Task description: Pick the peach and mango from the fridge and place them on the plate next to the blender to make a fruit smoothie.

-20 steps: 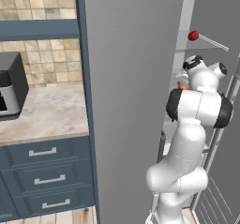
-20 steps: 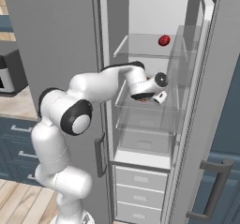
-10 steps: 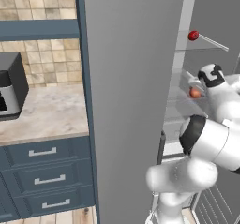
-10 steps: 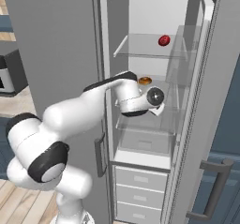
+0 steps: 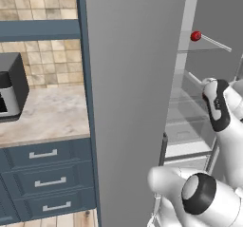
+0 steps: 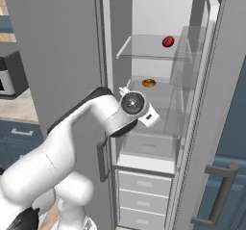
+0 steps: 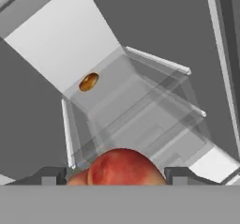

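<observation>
My pincer [image 7: 120,181] grips the peach [image 7: 121,167] between its fingertips, out in front of the open fridge [image 6: 158,12]. Ahead of my pincer, the orange-brown mango [image 7: 88,82] lies on a glass shelf [image 7: 140,101]. A small red fruit [image 6: 168,42] sits on the shelf above.

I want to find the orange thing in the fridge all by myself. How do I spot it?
Look into the tall grey fridge with its door open and white inside. Go to the middle clear glass shelf, below the one with the small round dark red fruit. The small orange-brown oval fruit lies there alone, flatter and paler than the red one.
</observation>
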